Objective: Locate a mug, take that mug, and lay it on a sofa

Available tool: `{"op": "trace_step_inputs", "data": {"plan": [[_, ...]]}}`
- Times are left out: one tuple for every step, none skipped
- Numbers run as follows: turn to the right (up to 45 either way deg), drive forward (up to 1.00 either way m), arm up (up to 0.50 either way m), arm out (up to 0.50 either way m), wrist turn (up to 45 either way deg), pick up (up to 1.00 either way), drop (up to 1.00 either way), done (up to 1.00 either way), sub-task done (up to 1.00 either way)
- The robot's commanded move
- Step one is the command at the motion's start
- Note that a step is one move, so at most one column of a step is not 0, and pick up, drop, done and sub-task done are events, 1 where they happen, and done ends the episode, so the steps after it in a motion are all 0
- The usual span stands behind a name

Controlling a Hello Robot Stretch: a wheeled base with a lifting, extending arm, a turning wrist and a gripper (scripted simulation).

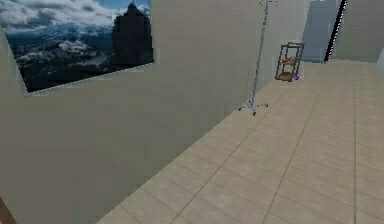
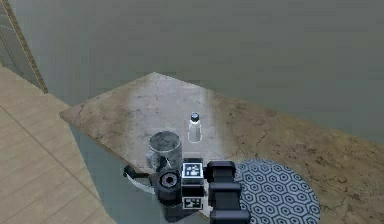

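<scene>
Grey vessel (image 2: 163, 151), possibly the mug: set upright on worktop (image 2: 130, 105), just beyond claw (image 2: 138, 179). Nothing is held by it.

A speckled stone bench (image 2: 150, 100) carries a clear glass vessel (image 2: 163, 152) near its edge, a small white shaker (image 2: 195, 127), and a round patterned mat (image 2: 277, 190).
</scene>
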Motion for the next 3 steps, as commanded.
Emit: {"op": "trace_step_inputs", "data": {"plan": [[0.0,0.00,0.10,0.00,0.0,0.00,0.00,0.00,0.00],[0.0,0.00,0.02,0.00,0.0,0.00,0.00,0.00,0.00],[0.0,0.00,0.00,0.00,-45.0,0.00,0.00,0.00,0.00]]}}
